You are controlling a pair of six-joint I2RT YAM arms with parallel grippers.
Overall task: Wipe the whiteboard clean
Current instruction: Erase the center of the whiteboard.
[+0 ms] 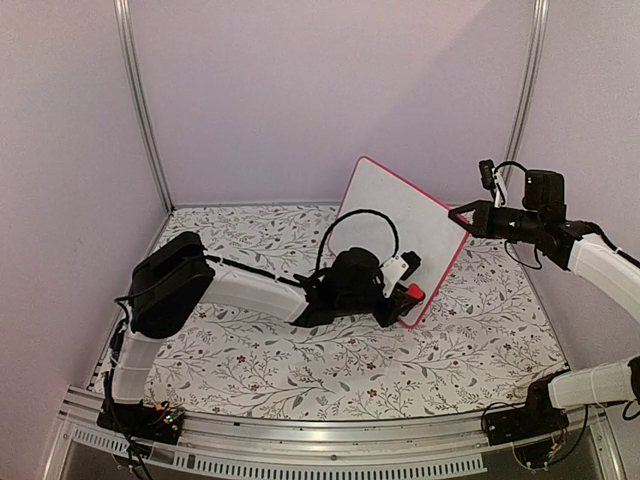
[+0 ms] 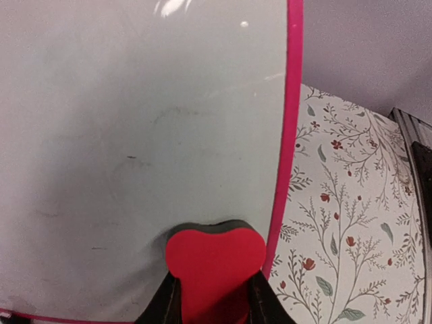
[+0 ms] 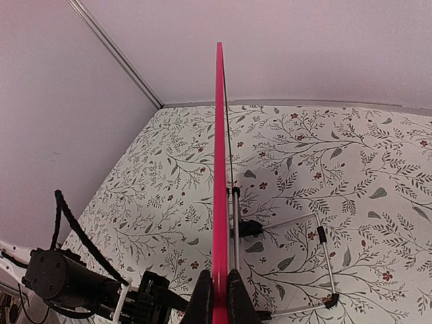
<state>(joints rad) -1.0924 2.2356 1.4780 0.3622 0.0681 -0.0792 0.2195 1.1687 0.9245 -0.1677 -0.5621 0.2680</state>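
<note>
The whiteboard (image 1: 398,225), white with a thin pink frame, stands tilted on the floral table. My left gripper (image 1: 407,283) is shut on a red eraser (image 2: 214,264) with a dark felt face, pressed flat against the board (image 2: 135,148) near its pink edge and low corner. Only faint grey smudges show on the surface around it. My right gripper (image 1: 464,216) is shut on the board's right edge; in the right wrist view the pink frame (image 3: 220,189) runs edge-on straight up from between the fingers (image 3: 220,302). A wire stand (image 3: 317,263) props the back.
The floral table cover (image 1: 300,370) spreads around the board. Pale walls with metal corner posts (image 1: 140,100) close in the back and sides. A metal rail (image 1: 330,440) runs along the near edge. The left arm's black cable (image 1: 360,225) loops in front of the board.
</note>
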